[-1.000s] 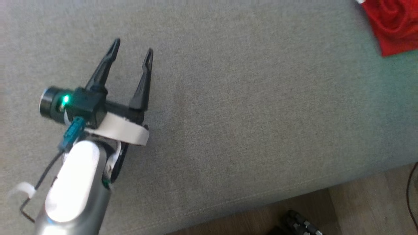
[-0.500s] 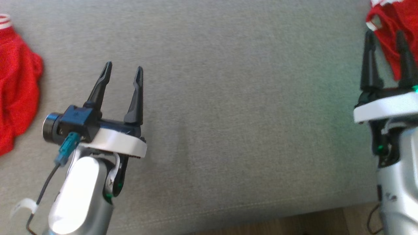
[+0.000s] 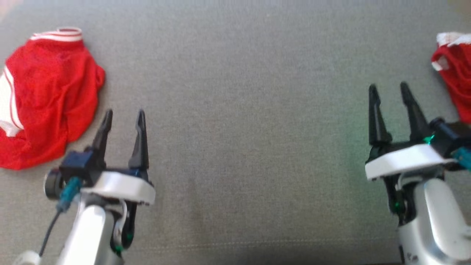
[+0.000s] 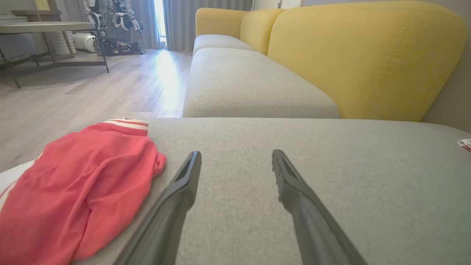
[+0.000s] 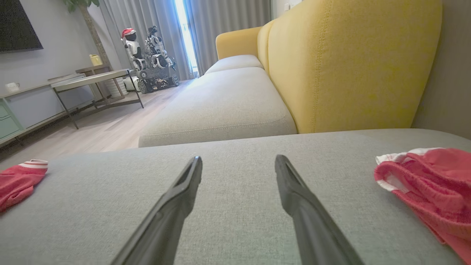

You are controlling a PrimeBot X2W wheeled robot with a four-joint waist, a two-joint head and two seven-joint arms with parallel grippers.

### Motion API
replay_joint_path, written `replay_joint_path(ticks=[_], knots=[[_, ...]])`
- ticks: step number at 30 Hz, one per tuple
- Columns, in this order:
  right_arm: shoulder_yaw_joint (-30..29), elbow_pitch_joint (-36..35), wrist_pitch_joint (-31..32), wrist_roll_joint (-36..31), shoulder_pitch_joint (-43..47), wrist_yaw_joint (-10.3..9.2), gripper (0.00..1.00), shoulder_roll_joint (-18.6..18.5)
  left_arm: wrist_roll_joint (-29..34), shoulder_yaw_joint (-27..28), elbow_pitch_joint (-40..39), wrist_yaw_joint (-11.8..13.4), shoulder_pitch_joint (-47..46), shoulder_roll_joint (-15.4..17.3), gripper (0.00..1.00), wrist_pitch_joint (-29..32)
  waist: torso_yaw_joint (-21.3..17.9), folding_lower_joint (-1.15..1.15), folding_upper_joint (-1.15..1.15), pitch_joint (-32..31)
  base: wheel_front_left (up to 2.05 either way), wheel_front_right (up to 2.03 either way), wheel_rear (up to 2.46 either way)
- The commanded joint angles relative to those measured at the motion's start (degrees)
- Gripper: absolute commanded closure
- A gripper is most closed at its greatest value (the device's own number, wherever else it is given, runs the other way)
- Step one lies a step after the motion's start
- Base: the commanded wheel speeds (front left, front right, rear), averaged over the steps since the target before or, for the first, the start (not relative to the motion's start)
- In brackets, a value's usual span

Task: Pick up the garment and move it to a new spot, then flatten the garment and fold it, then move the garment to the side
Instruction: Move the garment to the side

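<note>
A crumpled red garment (image 3: 48,95) with white-striped trim lies at the left of the grey cushion (image 3: 235,129). It also shows in the left wrist view as the garment (image 4: 73,191) and in the right wrist view as the garment (image 5: 18,176). A second crumpled red garment (image 3: 454,88) (image 5: 430,180) lies at the right edge. My left gripper (image 3: 124,113) (image 4: 236,154) is open, just right of the left garment and apart from it. My right gripper (image 3: 388,87) (image 5: 239,159) is open too, left of the right garment, holding nothing.
A broad bare stretch of grey cushion lies between the two grippers. Beyond it stand a yellow backrest (image 4: 368,55) and further sofa seats (image 4: 250,84). Wooden floor (image 4: 92,88), a low table (image 5: 95,79) and another robot (image 5: 147,55) are farther off.
The head camera has swung, bringing both garments and the right gripper into the picture. Both grippers have stayed open with nothing in them.
</note>
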Motion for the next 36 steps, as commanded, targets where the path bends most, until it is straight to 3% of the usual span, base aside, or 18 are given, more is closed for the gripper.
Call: replay_joint_path(ticks=[1,23,36], knots=[[1.47,-1.61,-0.74,-0.46,0.44,0.2,0.0,0.39,-0.16,2.12,-1.67,0.19,0.08,1.04,0.0,-0.58,0.29,0.0,0.0,-1.64,0.0,0.0,0.0],[3.63,-4.34,1.32,-1.73,9.95,0.2,0.0,1.28,-0.62,1.3,-0.2,1.15,8.93,1.92,0.0,-0.04,-0.73,0.0,0.0,-11.74,0.0,0.0,0.0],[3.78,-5.59,2.4,-1.81,11.54,0.2,0.0,1.38,-1.03,1.43,-1.4,1.95,9.61,2.76,0.0,0.6,-0.58,0.0,0.0,-12.54,0.0,0.0,0.0]])
